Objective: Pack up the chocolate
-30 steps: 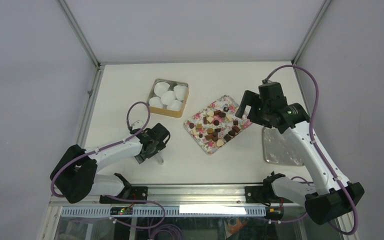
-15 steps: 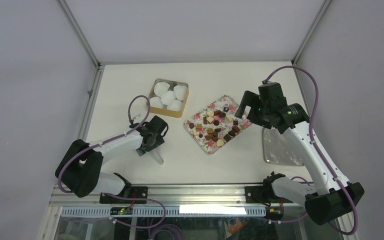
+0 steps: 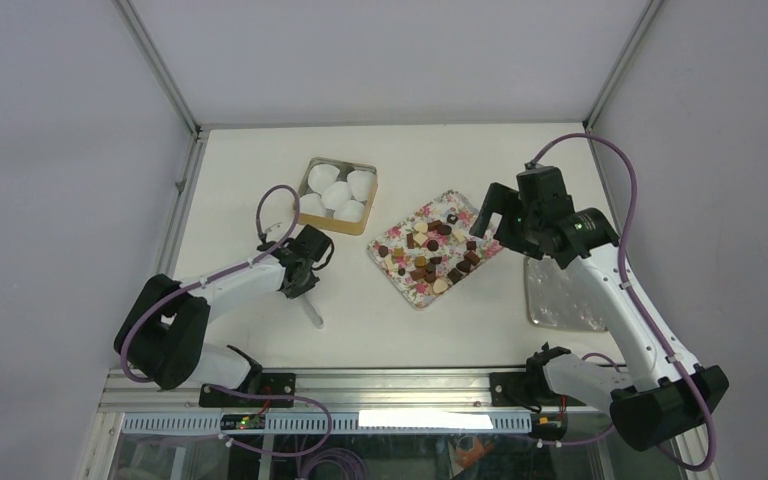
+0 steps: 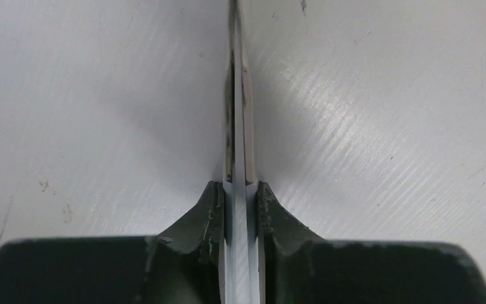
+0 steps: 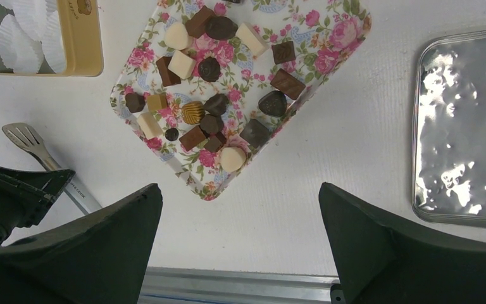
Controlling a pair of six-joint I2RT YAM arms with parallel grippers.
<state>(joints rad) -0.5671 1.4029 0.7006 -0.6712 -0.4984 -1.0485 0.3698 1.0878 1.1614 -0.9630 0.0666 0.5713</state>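
Observation:
Several chocolates (image 3: 430, 255) (image 5: 212, 120) in dark brown, tan and cream lie loose on a pink-flowered tray (image 3: 412, 295) (image 5: 205, 190) at the table's middle. My left gripper (image 3: 300, 283) (image 4: 239, 190) sits low over the table left of the tray, shut on a pair of metal tongs (image 4: 237, 95) (image 3: 312, 314). Both blades are squeezed together between the fingers. The tongs' slotted tip (image 5: 22, 136) shows beside the left gripper. My right gripper (image 3: 490, 212) (image 5: 240, 209) hovers above the tray's right end, open and holding nothing.
A gold tin (image 3: 362, 225) (image 5: 85, 44) holding white pleated paper cups (image 3: 336, 194) stands behind the tray, to its left. A shiny silver sheet (image 3: 560, 295) (image 5: 462, 126) lies right of the tray. The metal rail (image 5: 240, 285) marks the near table edge.
The left gripper has gone from open to shut on the tongs, and the left arm has shifted slightly away from the near edge. The right arm has stayed put.

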